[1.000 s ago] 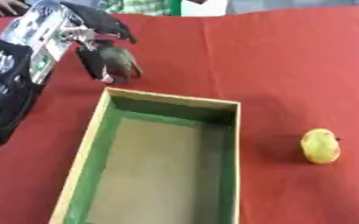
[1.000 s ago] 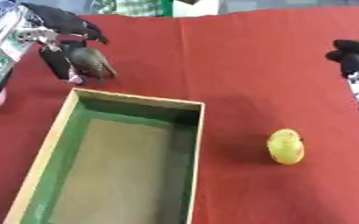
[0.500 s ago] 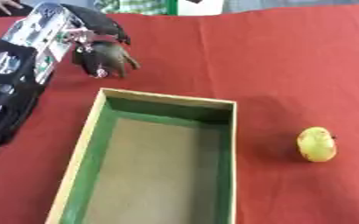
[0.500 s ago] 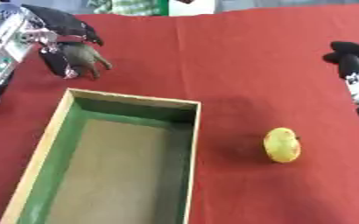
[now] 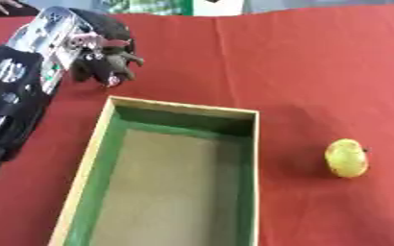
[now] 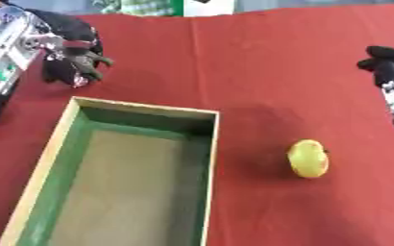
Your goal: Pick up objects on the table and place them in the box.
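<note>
left hand, upper left: fingers curled round a dark object, still down at the table. right hand fingers: cannot tell. yellow fruit waits, lower right.

1. The tablecloth is plain red across the frame.
2. The box has pale wooden rims, green inner walls and a dull tan floor.
3. At right, the fruit is yellow-green.
4. Upper left, the left hand is black with silver.
5. At the right edge, the right hand is black.
</note>
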